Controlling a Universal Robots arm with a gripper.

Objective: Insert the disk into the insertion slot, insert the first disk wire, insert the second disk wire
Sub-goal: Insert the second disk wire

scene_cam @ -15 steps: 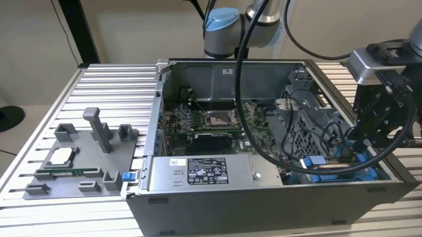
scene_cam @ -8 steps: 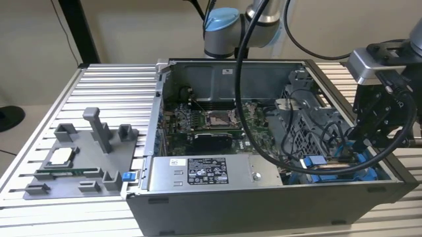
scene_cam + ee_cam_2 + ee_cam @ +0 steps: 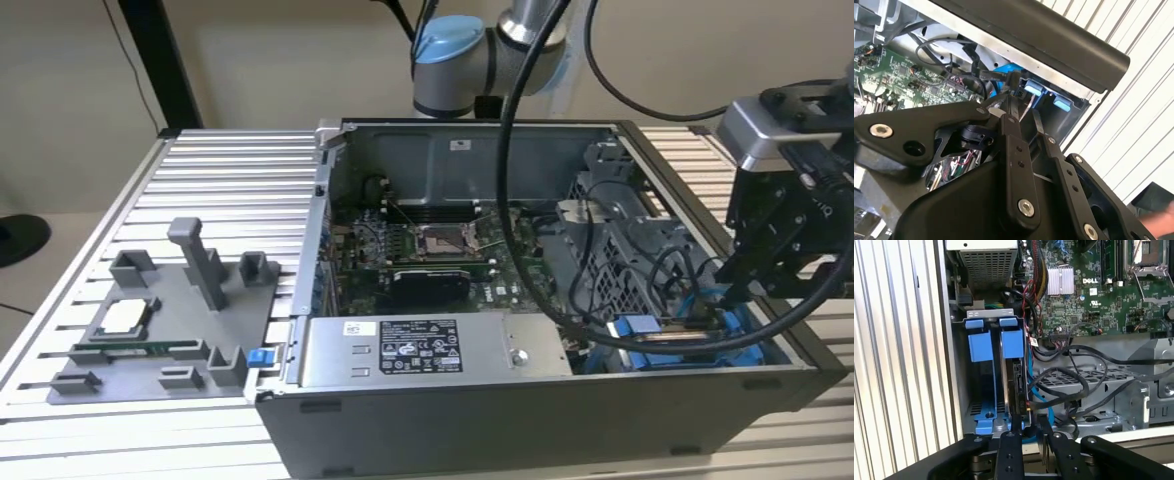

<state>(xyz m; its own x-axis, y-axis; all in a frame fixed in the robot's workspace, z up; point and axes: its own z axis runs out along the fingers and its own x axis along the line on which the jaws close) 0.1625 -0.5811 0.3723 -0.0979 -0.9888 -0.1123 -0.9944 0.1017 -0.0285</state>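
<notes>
Fingers [image 3: 1008, 452] of the gripper [image 3: 1030, 436] hang open around a black wire plug [image 3: 1027, 426] just at the edge of the disk [image 3: 1016, 382], which stands in its slot [image 3: 980, 347] (fully seated, we judge), so we should keep the plug square and push straight.

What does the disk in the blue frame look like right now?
The disk stands on edge in the grey metal drive bay, at a corner of the open computer case. In the first wrist view it shows edge-on: a thin dark slab in bright blue plastic, with a blue tab on its far end. Another blue tab sits beside it. Black cables curl nearby. The end effector hovers at its near end; whether it touches is unclear.
</notes>
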